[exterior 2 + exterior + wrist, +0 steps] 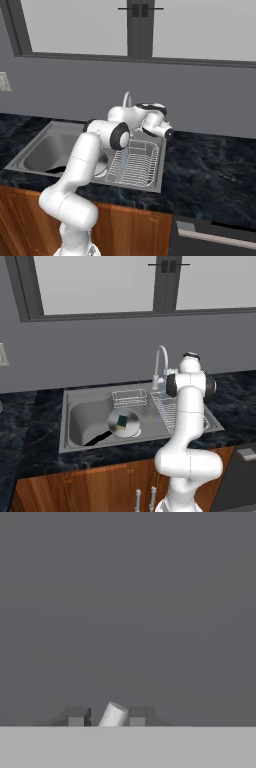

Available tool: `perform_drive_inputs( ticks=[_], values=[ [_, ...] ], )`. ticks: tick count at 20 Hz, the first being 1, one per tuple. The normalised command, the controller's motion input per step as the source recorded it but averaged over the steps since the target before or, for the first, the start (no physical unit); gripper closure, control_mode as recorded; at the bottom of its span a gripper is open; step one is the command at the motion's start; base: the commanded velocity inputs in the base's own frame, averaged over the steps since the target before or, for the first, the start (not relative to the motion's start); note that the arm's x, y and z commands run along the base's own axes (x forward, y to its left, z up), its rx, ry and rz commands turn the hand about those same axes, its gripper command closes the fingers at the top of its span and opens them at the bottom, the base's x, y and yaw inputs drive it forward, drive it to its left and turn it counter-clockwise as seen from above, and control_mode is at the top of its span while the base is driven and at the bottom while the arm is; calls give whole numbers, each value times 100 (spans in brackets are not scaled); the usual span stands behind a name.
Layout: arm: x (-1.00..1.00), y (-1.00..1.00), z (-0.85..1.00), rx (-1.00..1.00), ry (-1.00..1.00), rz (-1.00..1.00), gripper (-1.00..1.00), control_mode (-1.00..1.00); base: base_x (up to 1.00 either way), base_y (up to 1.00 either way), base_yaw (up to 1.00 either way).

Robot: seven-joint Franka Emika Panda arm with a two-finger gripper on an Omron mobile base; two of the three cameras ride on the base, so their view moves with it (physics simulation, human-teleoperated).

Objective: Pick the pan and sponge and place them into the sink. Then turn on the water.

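The silver-grey pan (131,428) lies in the sink (125,444), its black handle pointing to the front left. The yellow and green sponge (122,420) rests inside the pan. A thin bluish stream of water (121,160) falls from the curved faucet (160,358) onto the dish rack side. My gripper (107,717) is up at the faucet's base, facing the grey wall. Its fingertips (76,717) are open on either side of a short white faucet lever (114,714). In the right base view my arm hides most of the pan.
A wire dish rack (168,415) fills the sink's right part and a small wire basket (130,397) hangs at its back. Dark marble counter (210,165) runs on both sides. A window is above the grey wall; wooden cabinets stand below.
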Motion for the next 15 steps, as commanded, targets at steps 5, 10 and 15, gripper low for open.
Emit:
perform_drive_inputs(
  ticks=[5,10,15],
  values=[
    [-35,-43,-29,6,2,-1,100,-100,0,0,0],
    [-44,-41,-30,6,1,-1,100,-100,0,0,0],
    [-36,-35,-20,6,0,0,100,-100,0,0,0]
  ],
)
